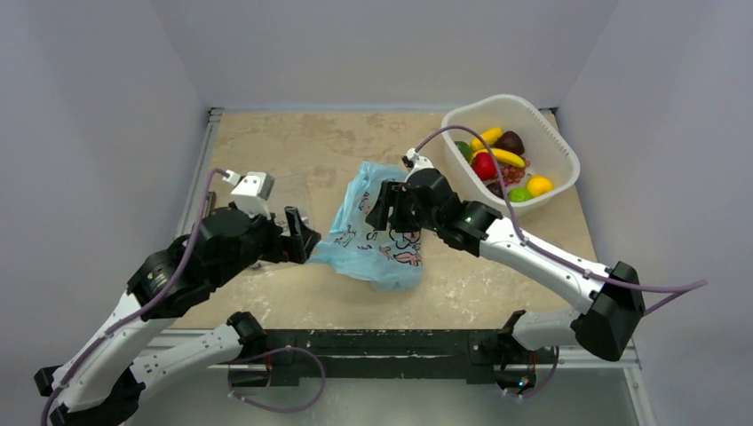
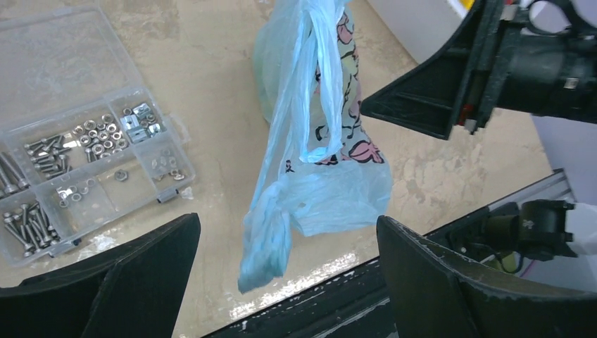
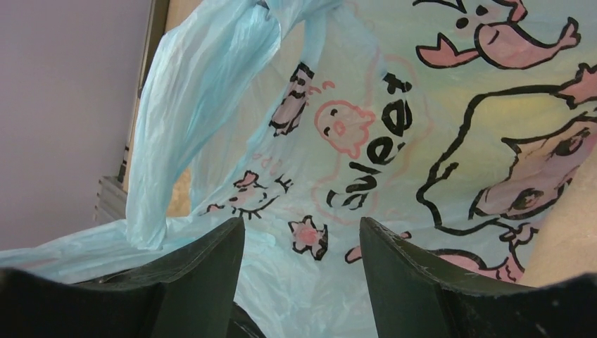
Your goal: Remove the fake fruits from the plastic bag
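Arms are reaching inward: left gripper (image 1: 300,233) is hovering wide-jawed beside the plastic bag (image 1: 360,238); right gripper (image 1: 388,213) is pointing down onto it, jaws apart, grip unclear.

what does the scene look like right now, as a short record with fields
bag: light blue, pink cartoon print, crumpled at the middle of the table
left hand: open, by the bag's left end, holding nothing
right hand: open, over the bag
fruits: piled in the white basket, far right corner
inside bag: cannot tell
box of screws: clear, left of the bag
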`<act>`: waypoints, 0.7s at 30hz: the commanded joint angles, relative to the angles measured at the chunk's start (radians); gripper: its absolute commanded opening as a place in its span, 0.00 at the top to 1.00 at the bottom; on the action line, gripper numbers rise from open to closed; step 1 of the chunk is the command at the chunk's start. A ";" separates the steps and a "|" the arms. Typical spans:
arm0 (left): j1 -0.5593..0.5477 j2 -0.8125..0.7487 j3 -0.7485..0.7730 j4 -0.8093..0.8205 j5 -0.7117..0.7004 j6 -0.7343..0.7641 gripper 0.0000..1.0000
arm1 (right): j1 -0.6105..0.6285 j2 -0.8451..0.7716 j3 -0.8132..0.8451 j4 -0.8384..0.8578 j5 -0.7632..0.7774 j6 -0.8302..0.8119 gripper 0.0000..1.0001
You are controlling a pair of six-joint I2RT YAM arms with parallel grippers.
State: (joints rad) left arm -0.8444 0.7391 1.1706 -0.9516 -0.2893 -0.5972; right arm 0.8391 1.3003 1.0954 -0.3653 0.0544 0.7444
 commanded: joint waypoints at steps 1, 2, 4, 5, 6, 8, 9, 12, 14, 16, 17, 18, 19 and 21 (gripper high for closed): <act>0.003 -0.094 -0.009 -0.001 0.019 -0.035 0.03 | 0.012 0.051 0.017 0.111 0.002 0.029 0.38; 0.003 -0.103 -0.005 -0.016 0.017 -0.036 0.03 | 0.018 0.070 0.025 0.119 -0.001 0.031 0.38; 0.003 -0.115 0.009 -0.054 0.004 -0.038 0.03 | 0.027 0.101 0.041 0.138 0.003 0.039 0.37; 0.004 -0.119 0.014 -0.079 -0.006 -0.038 0.03 | 0.033 0.116 0.047 0.145 0.006 0.044 0.36; 0.003 -0.123 0.018 -0.094 -0.011 -0.040 0.03 | 0.035 0.131 0.053 0.154 0.010 0.048 0.35; 0.004 -0.132 0.018 -0.121 -0.019 -0.045 0.03 | 0.039 0.156 0.071 0.156 0.035 0.058 0.32; 0.003 -0.137 0.017 -0.132 -0.023 -0.047 0.03 | 0.041 0.169 0.077 0.160 0.046 0.063 0.31; 0.004 -0.151 0.009 -0.157 -0.032 -0.059 0.03 | 0.044 0.192 0.090 0.178 0.057 0.081 0.29; 0.004 -0.163 0.002 -0.163 -0.028 -0.064 0.03 | 0.047 0.202 0.095 0.182 0.059 0.091 0.28; 0.003 -0.176 -0.004 -0.169 -0.032 -0.071 0.03 | 0.052 0.199 0.095 0.182 0.076 0.097 0.26; 0.004 -0.182 -0.007 -0.172 -0.035 -0.073 0.03 | 0.053 0.200 0.095 0.180 0.089 0.098 0.26; 0.003 -0.191 -0.008 -0.175 -0.041 -0.075 0.03 | 0.054 0.202 0.096 0.180 0.110 0.098 0.25; 0.004 -0.196 -0.011 -0.176 -0.046 -0.079 0.03 | 0.054 0.204 0.094 0.183 0.130 0.097 0.25; 0.004 -0.207 -0.015 -0.176 -0.055 -0.087 0.03 | 0.055 0.211 0.079 0.207 0.172 0.093 0.25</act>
State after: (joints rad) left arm -0.8444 0.5541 1.1652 -1.1183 -0.3115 -0.6617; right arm 0.8860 1.5131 1.1461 -0.2165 0.1219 0.8242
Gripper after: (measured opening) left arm 0.967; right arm 0.744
